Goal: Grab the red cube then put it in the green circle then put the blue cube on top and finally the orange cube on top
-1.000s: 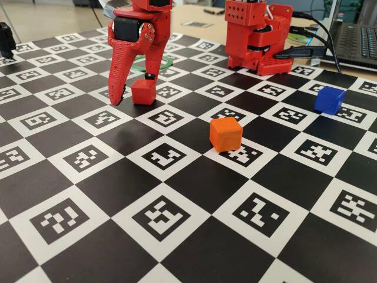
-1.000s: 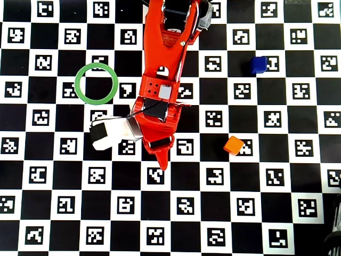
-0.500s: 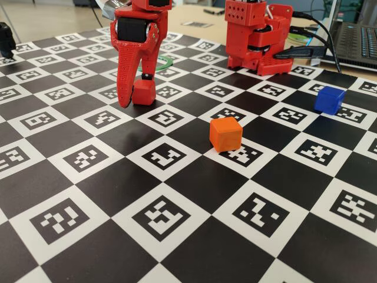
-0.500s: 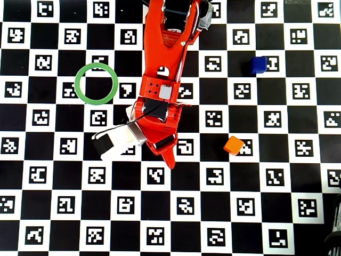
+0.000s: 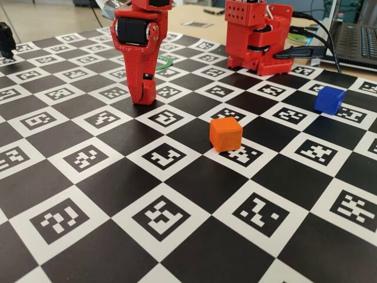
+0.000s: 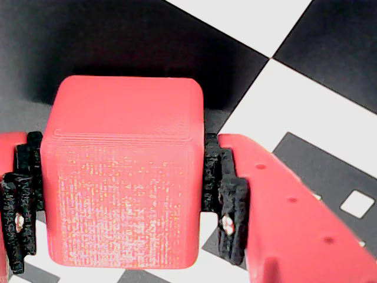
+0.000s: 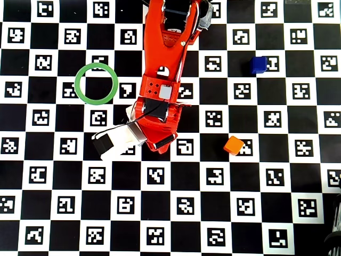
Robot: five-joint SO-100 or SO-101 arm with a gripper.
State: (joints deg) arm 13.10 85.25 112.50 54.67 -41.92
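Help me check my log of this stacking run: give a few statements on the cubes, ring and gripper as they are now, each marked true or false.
1. The gripper is shut on the red cube. True.
2. The green circle holds a cube. False: it is empty.
3. The blue cube sits on the orange cube. False: they lie apart on the board.
4. The orange cube rests on the board, untouched. True.
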